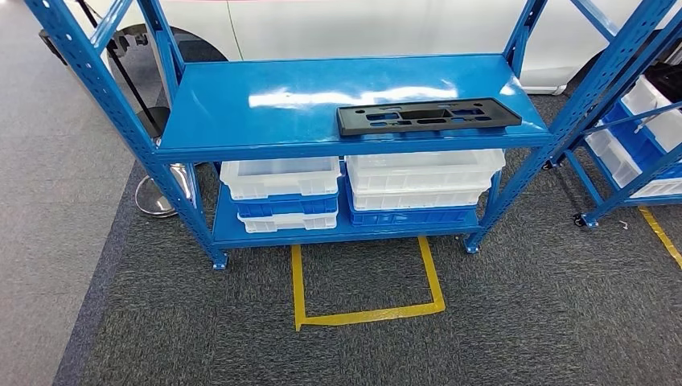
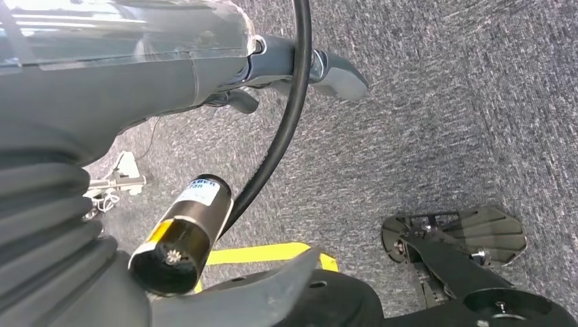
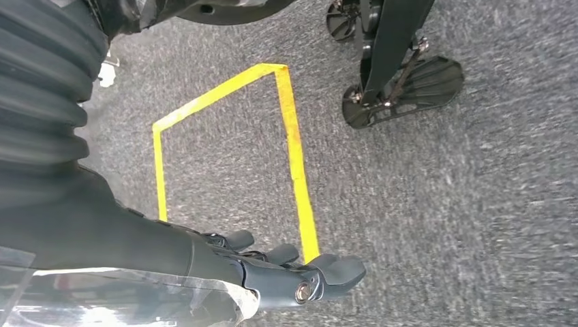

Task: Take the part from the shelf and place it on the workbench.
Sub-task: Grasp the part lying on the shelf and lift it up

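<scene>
Hanging left hand (image 2: 300,75), right hand (image 3: 286,269), empty.

Head view is bright and evenly lit from overhead. I see a broad white glare streak on the glossy blue metal shelf top (image 1: 322,100), just behind the flat black slotted plastic part (image 1: 428,116), which stays sharp. Shadows under the shelf are soft. Frame uprights bow slightly toward the edges. In both wrist views the grey speckled carpet (image 3: 443,225) smears into streaks at the far side, and the clear plastic arm cover (image 2: 129,30) is washed out by reflections.
</scene>
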`<action>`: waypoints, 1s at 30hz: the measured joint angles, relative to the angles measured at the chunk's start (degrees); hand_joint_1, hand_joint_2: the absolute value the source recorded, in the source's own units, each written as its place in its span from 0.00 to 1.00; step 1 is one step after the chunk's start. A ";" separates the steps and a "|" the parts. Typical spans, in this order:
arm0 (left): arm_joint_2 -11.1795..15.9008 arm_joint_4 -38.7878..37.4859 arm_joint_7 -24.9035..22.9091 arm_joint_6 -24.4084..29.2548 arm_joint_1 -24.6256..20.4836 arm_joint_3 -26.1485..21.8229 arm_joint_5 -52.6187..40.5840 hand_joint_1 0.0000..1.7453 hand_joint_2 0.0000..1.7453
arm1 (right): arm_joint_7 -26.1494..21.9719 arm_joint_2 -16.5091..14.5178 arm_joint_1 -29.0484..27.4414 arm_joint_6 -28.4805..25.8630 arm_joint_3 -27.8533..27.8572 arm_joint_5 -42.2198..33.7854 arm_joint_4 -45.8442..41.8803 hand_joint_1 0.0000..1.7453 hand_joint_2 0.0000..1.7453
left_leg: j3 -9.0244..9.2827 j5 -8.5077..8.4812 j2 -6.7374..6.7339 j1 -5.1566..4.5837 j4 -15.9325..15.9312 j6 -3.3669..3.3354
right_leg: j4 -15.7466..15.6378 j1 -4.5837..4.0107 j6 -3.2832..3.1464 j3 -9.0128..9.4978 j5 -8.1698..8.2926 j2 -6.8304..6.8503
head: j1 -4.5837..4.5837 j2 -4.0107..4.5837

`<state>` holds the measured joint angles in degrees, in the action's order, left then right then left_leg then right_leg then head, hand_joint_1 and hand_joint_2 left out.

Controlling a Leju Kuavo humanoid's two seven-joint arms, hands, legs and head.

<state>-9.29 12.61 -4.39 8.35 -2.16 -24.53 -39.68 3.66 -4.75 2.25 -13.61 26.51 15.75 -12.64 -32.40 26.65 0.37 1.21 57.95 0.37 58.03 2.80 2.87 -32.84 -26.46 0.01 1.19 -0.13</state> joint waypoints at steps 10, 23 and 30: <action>-0.28 -0.22 -0.65 0.34 -0.21 -0.71 -0.76 0.00 0.00 | -1.40 -0.01 0.38 -0.17 0.20 1.31 0.18 0.00 1.00 | 0.01 0.00 0.00 0.00 0.00 0.00 | 0.00 0.00 0.00 0.00 0.00 0.00 | -0.01 0.00; -0.28 -0.39 -0.66 0.44 -0.28 -0.78 -1.16 0.00 0.00 | -0.94 -0.01 0.66 -0.22 0.20 2.05 0.41 0.00 1.00 | 0.00 0.00 0.00 0.00 0.00 0.00 | 0.00 0.00 0.00 0.00 0.00 0.00 | -0.01 0.00; -0.30 -0.50 -0.66 0.58 -0.30 -1.10 -1.35 0.00 0.00 | 0.51 -0.05 0.67 -0.70 0.20 2.68 0.58 0.00 1.00 | 0.00 0.00 0.00 0.00 0.00 0.00 | 0.00 0.00 0.00 0.00 0.00 0.00 | -0.01 0.00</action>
<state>-9.59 12.11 -5.05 8.94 -2.47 -25.63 -41.03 4.17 -4.80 2.91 -14.30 26.71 18.43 -12.05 -32.40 26.65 0.37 1.21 57.95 0.37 58.04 2.80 2.87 -32.85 -26.46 0.01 1.18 -0.13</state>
